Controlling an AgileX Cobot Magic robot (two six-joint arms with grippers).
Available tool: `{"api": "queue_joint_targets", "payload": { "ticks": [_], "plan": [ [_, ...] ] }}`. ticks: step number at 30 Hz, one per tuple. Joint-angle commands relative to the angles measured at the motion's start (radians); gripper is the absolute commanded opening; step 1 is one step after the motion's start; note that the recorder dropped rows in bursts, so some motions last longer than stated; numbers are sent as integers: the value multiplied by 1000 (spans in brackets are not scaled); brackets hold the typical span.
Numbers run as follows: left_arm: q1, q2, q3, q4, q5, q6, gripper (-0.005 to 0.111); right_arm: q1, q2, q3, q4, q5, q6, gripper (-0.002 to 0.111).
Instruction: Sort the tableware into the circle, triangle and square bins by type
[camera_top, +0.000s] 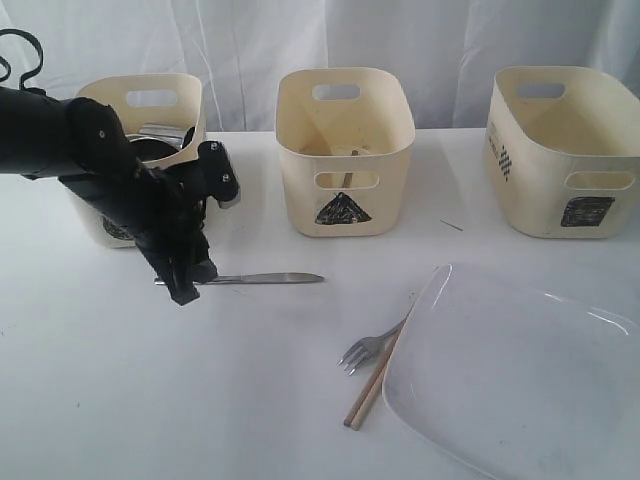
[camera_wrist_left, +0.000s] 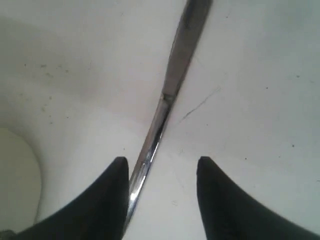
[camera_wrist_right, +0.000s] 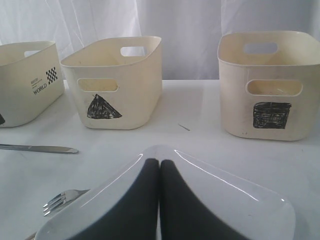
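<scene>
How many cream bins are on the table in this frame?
3, in a back row: the left bin, mark mostly covered by the arm; the triangle bin in the middle; the square bin on the right. None looks hidden.

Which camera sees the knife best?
The exterior view: nearly the whole knife shows, only its handle end behind the left end effector. The left wrist view shows part, close up; the right wrist view just the blade end.

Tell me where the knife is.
Exterior view: the knife lies left of centre, before the circle bin and triangle bin, one end under the open left hand.
</scene>
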Motion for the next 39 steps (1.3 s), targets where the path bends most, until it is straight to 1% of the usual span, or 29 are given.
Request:
{"api": "queue_joint_targets", "payload": {
  "ticks": [1,7,11,16,18,23,27,33,39],
  "plan": [
    [2,-1,-5,-20,60,-59,48,-2,-5,4,-6,-4,-1,0],
    [2,-1,-5,-5,129,-54,49,-2,-5,4,-6,-4,-1,0],
    [2,-1,-5,3,134,-54,49,-2,-5,4,-6,-4,-1,0],
    [2,-1,-5,48,109,-50,62,-2,-5,4,-6,-4,-1,0],
    [2,-1,-5,66,98,-50,65,-2,-5,4,-6,-4,-1,0],
    [2,-1,-5,87,60,-43,65,-2,-5,4,-6,-4,-1,0],
    [2,2,-6,87,67,-43,64,-2,-5,4,-6,-4,-1,0],
    [2,53,-43,87,130,-43,64,-2,-5,4,-6,-4,-1,0],
    [2,90,-108,87,198,-26,64,-2,-5,4,-6,-4,-1,0]
  ]
}}
